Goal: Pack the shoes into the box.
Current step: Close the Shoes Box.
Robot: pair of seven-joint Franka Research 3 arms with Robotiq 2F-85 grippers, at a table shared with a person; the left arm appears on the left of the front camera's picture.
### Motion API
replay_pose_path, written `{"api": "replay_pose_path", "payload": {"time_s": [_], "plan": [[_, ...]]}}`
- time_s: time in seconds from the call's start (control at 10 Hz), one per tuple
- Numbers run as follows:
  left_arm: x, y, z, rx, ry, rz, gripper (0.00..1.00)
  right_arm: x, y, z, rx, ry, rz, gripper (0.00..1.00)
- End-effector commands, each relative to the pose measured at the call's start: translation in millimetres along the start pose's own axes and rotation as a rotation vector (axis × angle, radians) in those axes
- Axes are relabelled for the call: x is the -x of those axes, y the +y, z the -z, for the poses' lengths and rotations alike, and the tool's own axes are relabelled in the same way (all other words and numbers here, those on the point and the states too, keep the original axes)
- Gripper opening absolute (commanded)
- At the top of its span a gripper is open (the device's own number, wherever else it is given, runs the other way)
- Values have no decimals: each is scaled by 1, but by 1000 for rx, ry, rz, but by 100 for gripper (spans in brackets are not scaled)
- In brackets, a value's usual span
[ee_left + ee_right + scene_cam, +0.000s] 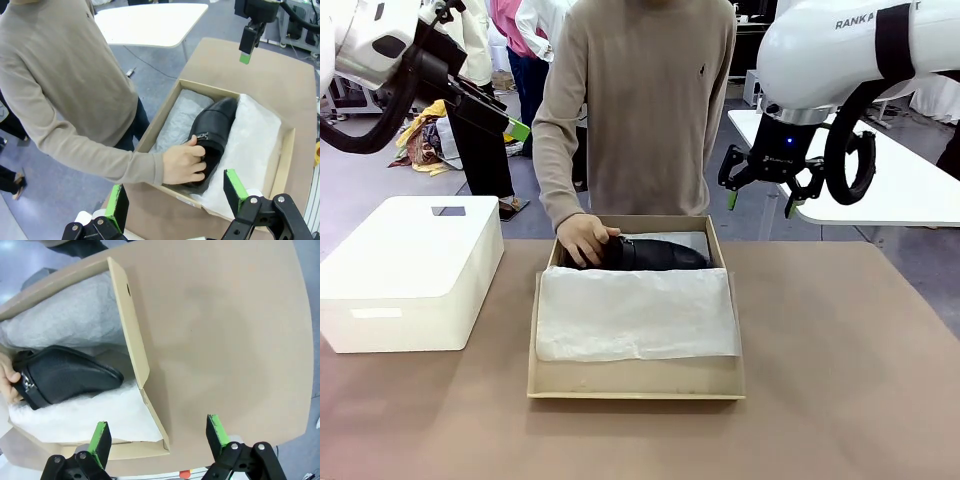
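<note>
At the far end of the box, one black shoe lay on tissue under the person's hand. Judged stiff, slick leather; its heel collar looked your best hold. Your left pincer and right pincer stood wide, empty.

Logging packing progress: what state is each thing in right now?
Tan cardboard shoebox: open, tissue-lined.
Black leather dress shoe: lying inside, gripped by the person's hand.
White tissue paper: spread over box's near half.
Left gripper: fingers apart, empty.
Right gripper: fingers apart, empty.
</note>
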State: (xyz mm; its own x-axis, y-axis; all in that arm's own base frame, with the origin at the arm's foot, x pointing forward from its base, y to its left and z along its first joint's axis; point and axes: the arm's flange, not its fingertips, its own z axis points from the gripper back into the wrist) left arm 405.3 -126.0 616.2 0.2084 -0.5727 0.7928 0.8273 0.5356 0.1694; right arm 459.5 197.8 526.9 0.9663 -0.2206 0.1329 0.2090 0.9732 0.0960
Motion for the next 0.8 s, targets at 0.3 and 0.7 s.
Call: {"api": "replay_pose_path", "payload": {"time_s": [0.3,0.7], "plan": [[2,3,1,18,-21,13,100,0,0,0,1,-1,1,100],[2,3,1,18,-21,13,100,-5,-50,1,-25,5,-420,100]]}}
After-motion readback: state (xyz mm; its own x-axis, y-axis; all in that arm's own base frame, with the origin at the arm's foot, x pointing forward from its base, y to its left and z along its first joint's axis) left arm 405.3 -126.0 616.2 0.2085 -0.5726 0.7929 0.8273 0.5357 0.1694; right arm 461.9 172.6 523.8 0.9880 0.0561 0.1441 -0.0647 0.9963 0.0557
